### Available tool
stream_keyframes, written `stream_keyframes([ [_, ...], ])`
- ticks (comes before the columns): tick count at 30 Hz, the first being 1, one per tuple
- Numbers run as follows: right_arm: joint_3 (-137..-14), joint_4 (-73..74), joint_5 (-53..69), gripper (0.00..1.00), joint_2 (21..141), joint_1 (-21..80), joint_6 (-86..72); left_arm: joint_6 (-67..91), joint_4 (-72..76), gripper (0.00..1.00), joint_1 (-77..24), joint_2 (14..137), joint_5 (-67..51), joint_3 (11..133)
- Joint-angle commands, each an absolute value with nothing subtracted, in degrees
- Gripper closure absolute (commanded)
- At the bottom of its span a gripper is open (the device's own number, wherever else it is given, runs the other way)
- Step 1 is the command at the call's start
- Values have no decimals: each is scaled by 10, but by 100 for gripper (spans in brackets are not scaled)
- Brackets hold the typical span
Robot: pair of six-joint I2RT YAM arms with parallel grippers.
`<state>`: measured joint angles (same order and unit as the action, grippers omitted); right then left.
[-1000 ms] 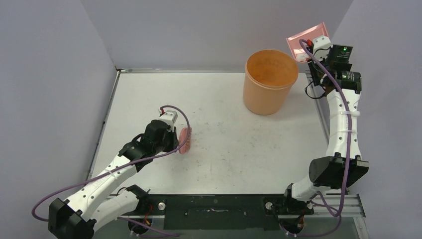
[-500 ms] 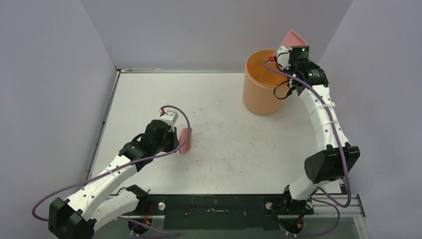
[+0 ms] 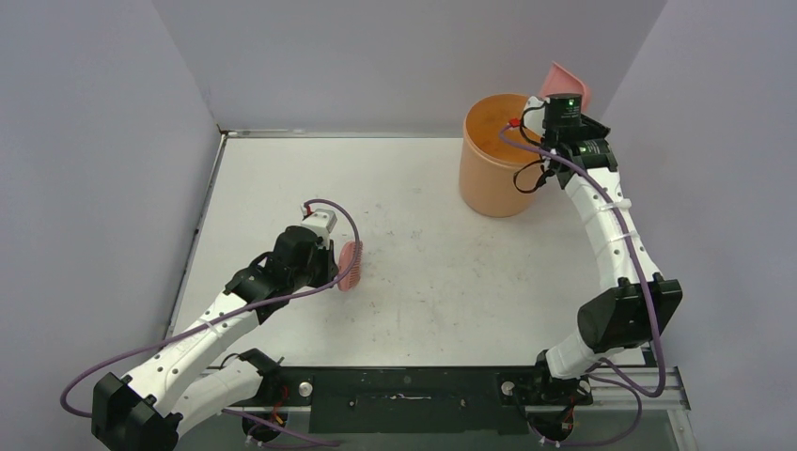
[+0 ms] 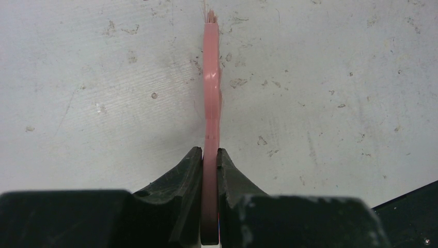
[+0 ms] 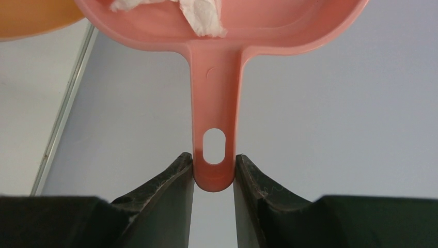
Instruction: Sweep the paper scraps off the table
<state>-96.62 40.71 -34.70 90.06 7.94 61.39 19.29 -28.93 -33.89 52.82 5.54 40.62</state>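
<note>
As 1 dustpan (image 5: 268,28) holds 2 paper scraps (image 5: 204,19), 1 brush (image 4: 210,93) hangs.

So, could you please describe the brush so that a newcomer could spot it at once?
Look at the white table: left of its middle, the left arm ends in jaws clamped on a small pink brush. The only other pink thing, the dustpan, is far right, raised beside the orange bucket.

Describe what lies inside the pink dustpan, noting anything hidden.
White crumpled paper scraps lie in the dustpan held by the right gripper. Most of the pan is cut off in the wrist view, so other scraps may be hidden.
</note>
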Motion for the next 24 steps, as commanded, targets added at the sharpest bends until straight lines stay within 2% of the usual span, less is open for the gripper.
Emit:
stream_keyframes([
  [1, -931, 353, -391, 94, 851, 85, 671, 190, -273, 100, -335, 521, 49, 417],
  [9, -866, 227, -408, 94, 813, 88, 827, 190, -273, 100, -335, 526, 45, 418],
  [15, -886, 271, -401, 95, 822, 89, 781, 190, -272, 100, -335, 524, 44, 417],
  [24, -847, 271, -385, 95, 802, 89, 730, 190, -273, 100, -335, 525, 42, 417],
])
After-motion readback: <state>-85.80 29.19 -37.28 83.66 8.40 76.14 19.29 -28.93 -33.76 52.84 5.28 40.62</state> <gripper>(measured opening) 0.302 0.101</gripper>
